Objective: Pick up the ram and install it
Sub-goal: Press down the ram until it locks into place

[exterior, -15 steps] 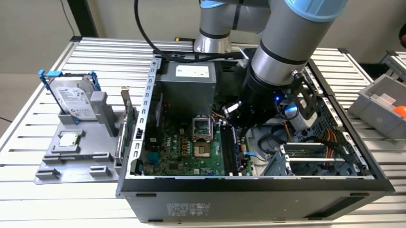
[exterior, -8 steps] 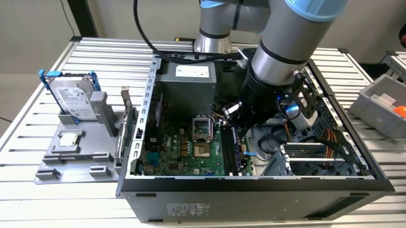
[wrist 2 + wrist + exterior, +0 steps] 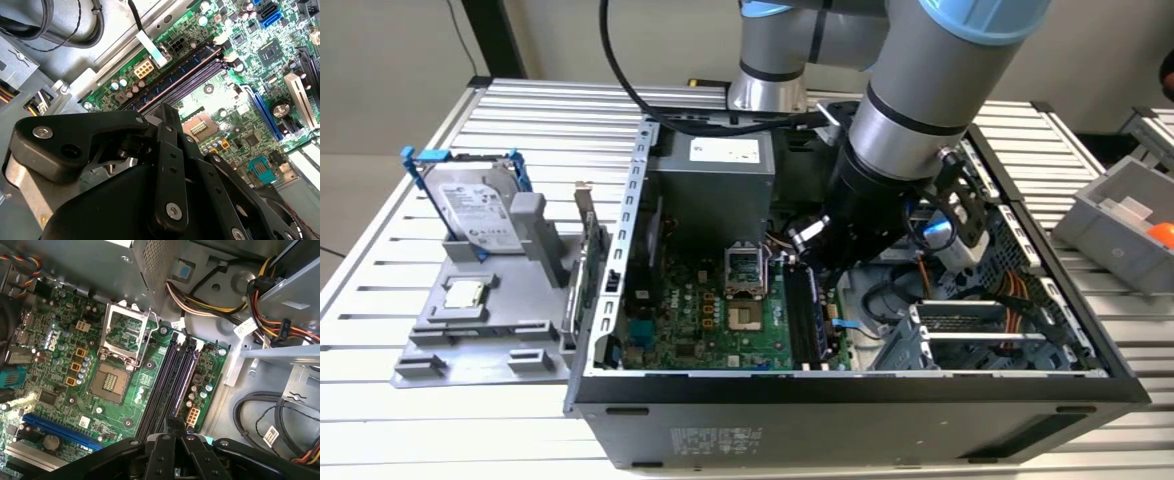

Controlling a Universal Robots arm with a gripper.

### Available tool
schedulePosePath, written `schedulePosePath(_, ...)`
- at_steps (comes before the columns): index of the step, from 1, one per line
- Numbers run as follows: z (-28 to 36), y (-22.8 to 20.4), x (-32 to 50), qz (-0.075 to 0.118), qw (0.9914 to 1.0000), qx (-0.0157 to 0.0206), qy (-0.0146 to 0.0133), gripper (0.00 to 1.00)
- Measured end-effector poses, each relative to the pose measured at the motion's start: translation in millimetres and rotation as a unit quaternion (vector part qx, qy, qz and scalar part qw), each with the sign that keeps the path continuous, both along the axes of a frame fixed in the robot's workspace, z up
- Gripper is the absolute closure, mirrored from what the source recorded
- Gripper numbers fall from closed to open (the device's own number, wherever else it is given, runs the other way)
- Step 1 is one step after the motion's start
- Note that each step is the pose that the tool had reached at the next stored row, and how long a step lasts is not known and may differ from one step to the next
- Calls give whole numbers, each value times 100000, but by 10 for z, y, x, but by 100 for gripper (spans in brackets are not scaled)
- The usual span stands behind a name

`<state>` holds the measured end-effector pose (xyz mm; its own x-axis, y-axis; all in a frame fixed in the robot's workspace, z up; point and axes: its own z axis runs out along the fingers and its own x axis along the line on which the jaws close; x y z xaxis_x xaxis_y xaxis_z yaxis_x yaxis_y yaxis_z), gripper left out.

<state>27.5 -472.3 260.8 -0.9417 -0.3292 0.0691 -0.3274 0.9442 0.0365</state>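
Observation:
The ram (image 3: 175,77) is a long dark stick with a row of chips. It stands in the outermost of the memory slots (image 3: 170,385) on the green motherboard (image 3: 707,310), inside the open computer case (image 3: 854,385). In the exterior view my gripper (image 3: 803,255) reaches down into the case, just above the far end of those slots. Both wrist views show its black fingers closed to a single tip (image 3: 167,109) (image 3: 172,424) over the slots, with nothing visible between them. Whether the tip touches the ram I cannot tell.
The CPU socket (image 3: 117,365) beside the slots is open and empty. Bundled cables (image 3: 280,320) and drive bays crowd the case side beyond the slots. At the exterior view's left, a grey holder (image 3: 467,335) carries a blue-bracketed hard drive (image 3: 474,205) and a square CPU chip (image 3: 464,292).

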Motion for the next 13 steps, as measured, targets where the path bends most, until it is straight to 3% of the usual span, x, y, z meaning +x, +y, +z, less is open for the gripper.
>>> schedulePosePath(13,0,0,-1,2771,99962,-2,2,100)
